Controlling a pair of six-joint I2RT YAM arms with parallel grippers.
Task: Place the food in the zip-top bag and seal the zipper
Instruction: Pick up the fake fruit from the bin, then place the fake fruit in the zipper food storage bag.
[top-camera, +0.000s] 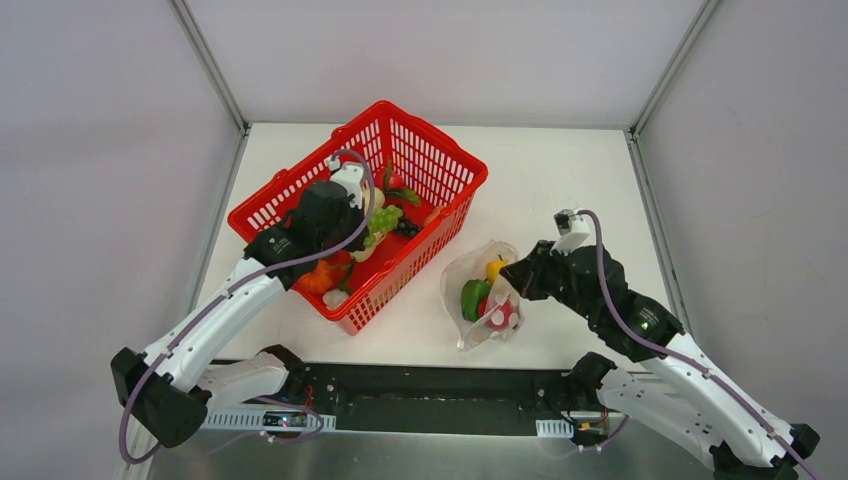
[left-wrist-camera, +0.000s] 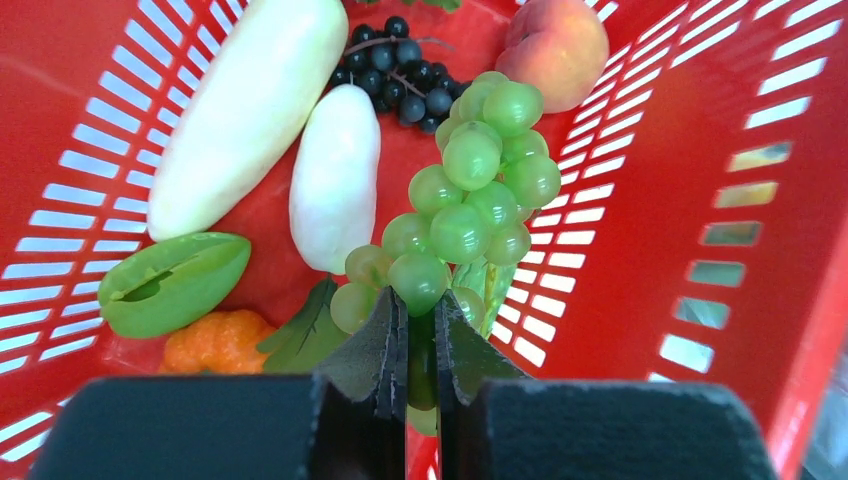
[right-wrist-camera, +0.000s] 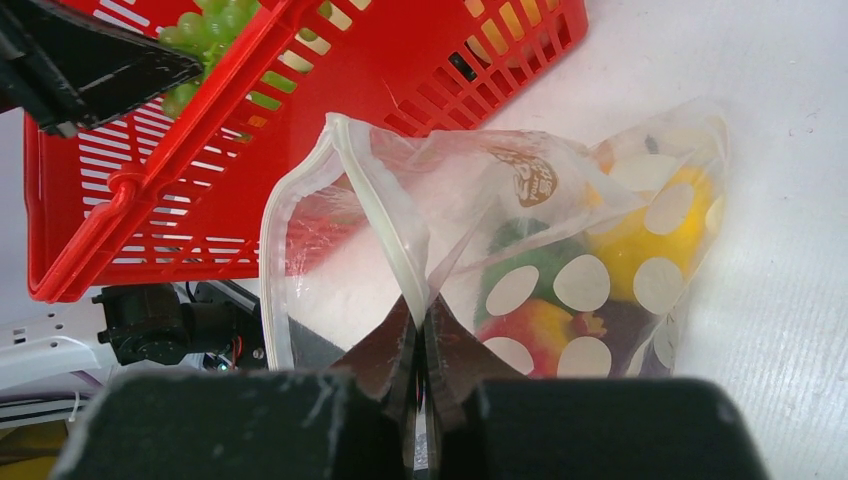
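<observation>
While both tightly closed, left gripper (left-wrist-camera: 420, 312) on grapes (left-wrist-camera: 470, 190), right gripper (right-wrist-camera: 420, 322) on zipper (right-wrist-camera: 388, 220).

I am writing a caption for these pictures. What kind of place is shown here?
Probably a robot test bench, not a kitchen: a white table walled by plain grey panels, two robot arms bolted at its near edge, and toy food in a red basket.

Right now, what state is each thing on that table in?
zip-top bag, mouth open, food inside.
zipper, unsealed.
right fingers, shut on the zipper edge.
red basket, upright, food inside.
green grapes, inside the red basket, pinched.
left fingers, shut on the green grapes.
</observation>
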